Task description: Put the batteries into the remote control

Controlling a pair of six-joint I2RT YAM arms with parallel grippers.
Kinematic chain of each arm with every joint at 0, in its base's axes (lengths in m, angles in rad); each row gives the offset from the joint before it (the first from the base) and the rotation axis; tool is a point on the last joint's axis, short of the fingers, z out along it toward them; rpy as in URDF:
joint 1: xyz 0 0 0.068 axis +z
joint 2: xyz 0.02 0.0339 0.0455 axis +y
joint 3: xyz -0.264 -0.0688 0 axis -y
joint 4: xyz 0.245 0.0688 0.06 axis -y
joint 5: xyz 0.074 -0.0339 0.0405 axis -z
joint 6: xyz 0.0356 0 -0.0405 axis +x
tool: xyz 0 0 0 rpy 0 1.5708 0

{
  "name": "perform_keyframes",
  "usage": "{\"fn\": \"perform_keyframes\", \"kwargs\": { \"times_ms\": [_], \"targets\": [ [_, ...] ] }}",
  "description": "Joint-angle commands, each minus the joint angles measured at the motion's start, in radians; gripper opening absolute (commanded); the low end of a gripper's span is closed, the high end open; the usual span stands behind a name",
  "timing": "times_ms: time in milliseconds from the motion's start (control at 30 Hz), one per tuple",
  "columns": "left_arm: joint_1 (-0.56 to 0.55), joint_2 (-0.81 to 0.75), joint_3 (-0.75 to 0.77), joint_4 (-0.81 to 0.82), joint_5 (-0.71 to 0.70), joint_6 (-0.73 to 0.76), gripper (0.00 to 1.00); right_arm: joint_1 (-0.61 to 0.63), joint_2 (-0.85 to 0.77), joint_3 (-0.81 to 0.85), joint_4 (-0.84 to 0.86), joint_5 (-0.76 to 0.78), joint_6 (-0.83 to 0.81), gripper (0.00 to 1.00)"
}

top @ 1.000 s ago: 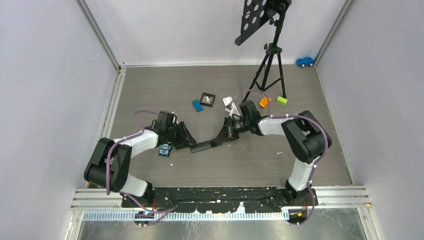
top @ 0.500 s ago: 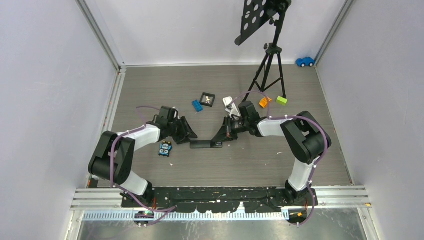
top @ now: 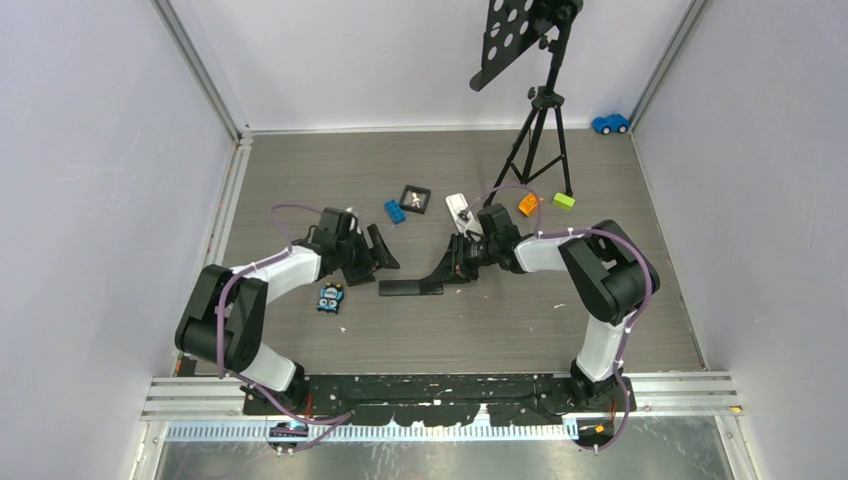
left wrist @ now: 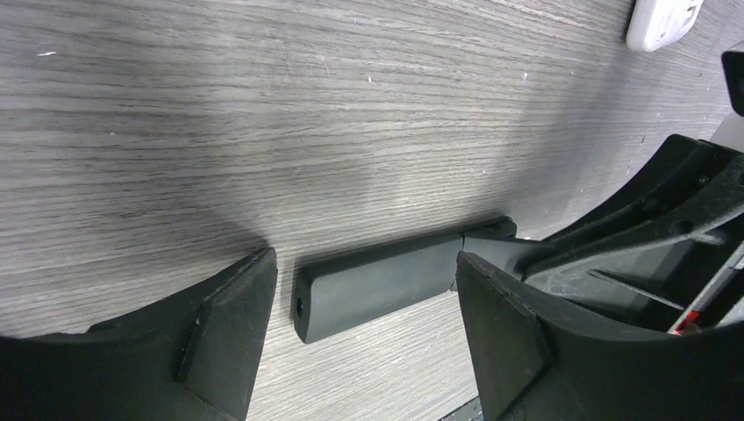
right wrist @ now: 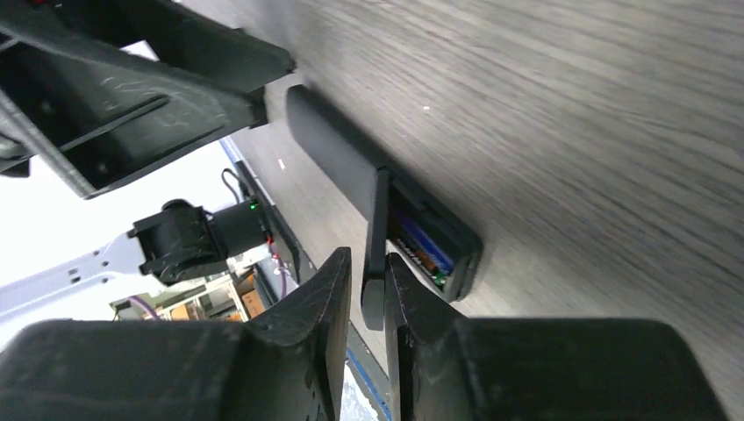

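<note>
Grey wood-grain table (top: 300,180). Remote (top: 410,288) lies centre, batteries (right wrist: 423,252) already in its bay. Right gripper (right wrist: 368,294) pinches the raised cover (right wrist: 380,219); closing remains. Left gripper (left wrist: 361,274) spread wide, empty.

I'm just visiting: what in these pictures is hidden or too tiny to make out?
Right wrist view: the batteries in the black remote control show only as a blue sliver. The thin black lid, clamped by the right gripper, hides their count.
Top view: the right gripper covers that compartment.
Top view: what lies in the small black square tray is too small to identify.
</note>
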Motion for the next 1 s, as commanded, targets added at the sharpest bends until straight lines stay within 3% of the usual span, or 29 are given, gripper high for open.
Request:
{"fn": "perform_keyframes", "kwargs": {
  "times_ms": [0, 533, 833, 967],
  "targets": [
    [-0.004, -0.045, 0.022, -0.019, -0.035, 0.028, 0.77, 0.003, 0.003, 0.030, -0.074, 0.089, -0.045, 0.27],
    [-0.004, -0.074, 0.029, -0.080, -0.081, 0.051, 0.81, 0.003, -0.105, 0.027, -0.166, 0.147, -0.077, 0.55],
    [-0.004, -0.092, 0.017, -0.105, -0.109, 0.062, 0.81, 0.005, -0.135, 0.048, -0.296, 0.217, -0.134, 0.56],
    [-0.004, -0.117, 0.006, -0.117, -0.100, 0.064, 0.79, 0.016, -0.127, 0.053, -0.306, 0.240, -0.145, 0.50]
  ]
}}
